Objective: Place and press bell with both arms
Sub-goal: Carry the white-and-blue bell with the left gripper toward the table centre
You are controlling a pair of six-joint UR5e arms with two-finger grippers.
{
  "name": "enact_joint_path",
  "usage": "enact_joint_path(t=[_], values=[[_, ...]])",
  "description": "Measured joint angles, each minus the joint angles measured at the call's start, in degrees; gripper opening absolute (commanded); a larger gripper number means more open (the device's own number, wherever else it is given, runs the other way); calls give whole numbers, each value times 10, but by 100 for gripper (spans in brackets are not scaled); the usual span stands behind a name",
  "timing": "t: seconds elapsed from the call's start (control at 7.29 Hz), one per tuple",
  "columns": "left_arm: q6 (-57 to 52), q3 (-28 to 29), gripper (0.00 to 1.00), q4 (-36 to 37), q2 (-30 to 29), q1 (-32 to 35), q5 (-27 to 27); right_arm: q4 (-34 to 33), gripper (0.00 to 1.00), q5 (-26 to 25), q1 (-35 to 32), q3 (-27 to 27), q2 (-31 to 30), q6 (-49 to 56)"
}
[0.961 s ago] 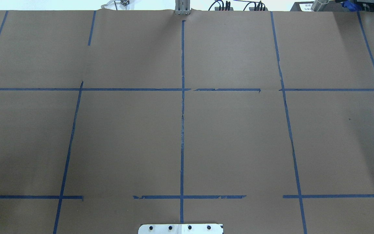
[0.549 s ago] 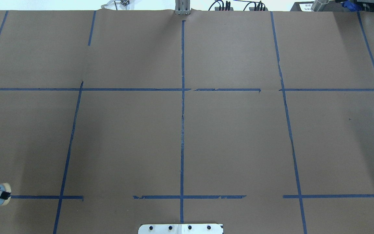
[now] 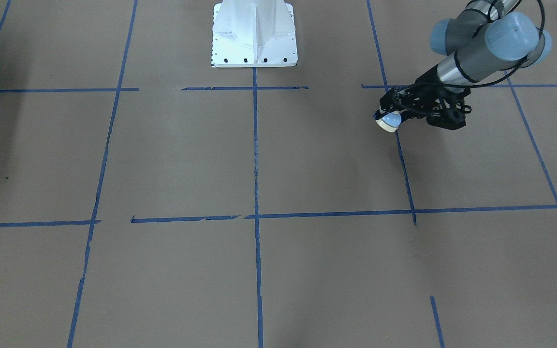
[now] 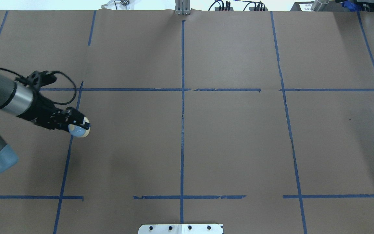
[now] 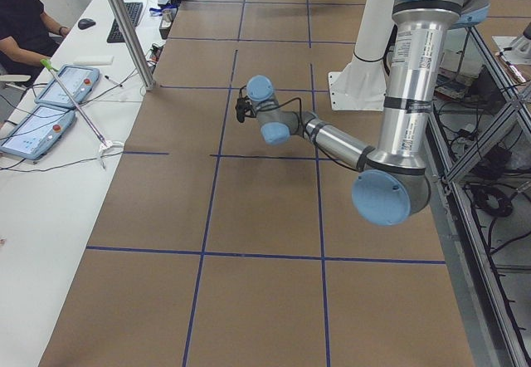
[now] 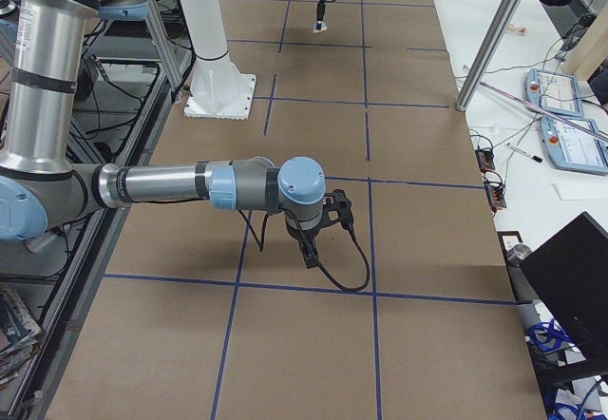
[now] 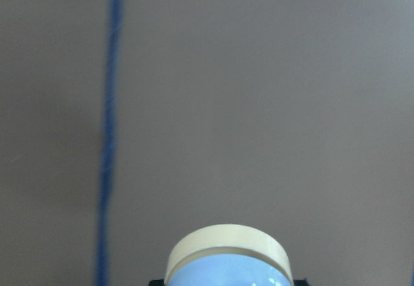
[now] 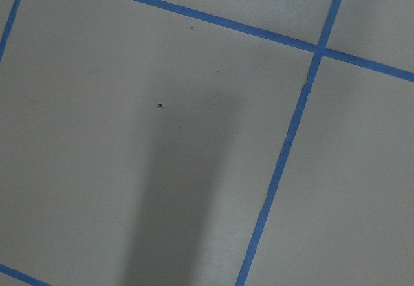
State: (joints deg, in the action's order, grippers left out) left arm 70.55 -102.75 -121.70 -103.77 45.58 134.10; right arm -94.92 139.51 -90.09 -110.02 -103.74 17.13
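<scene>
Looking at this one, the left gripper (image 4: 76,125) is clamped on the bell (image 4: 80,131), carried clear of the table (image 4: 232,146), out around 9 o'clock from the centre in the overhead view; the bell pokes straight out past the jaws, cream base facing away from the wrist toward the table, so its axis lines up with the gripper and I reckon a plain lowering sets it flat; the right gripper (image 6: 310,252) hangs over the other end, well apart; its jaws are wide apart; it's got the longer trek for the press.
</scene>
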Motion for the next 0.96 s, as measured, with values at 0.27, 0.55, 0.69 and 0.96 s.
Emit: enact_joint_path(t=[0.27,0.55,0.69,0.96], values=[[0,68,2,179,-182,-38,-55,0,100,0,1,1,0,-1],[-1,212,5,275,-346,-81,-118,0,100,0,0,1,0,-2],[-2,278,5,285,-397,-91,-130,0,100,0,0,1,0,-2],[-6,361,10,287,-451,-100,-139,0,100,1,0,1,0,-2]])
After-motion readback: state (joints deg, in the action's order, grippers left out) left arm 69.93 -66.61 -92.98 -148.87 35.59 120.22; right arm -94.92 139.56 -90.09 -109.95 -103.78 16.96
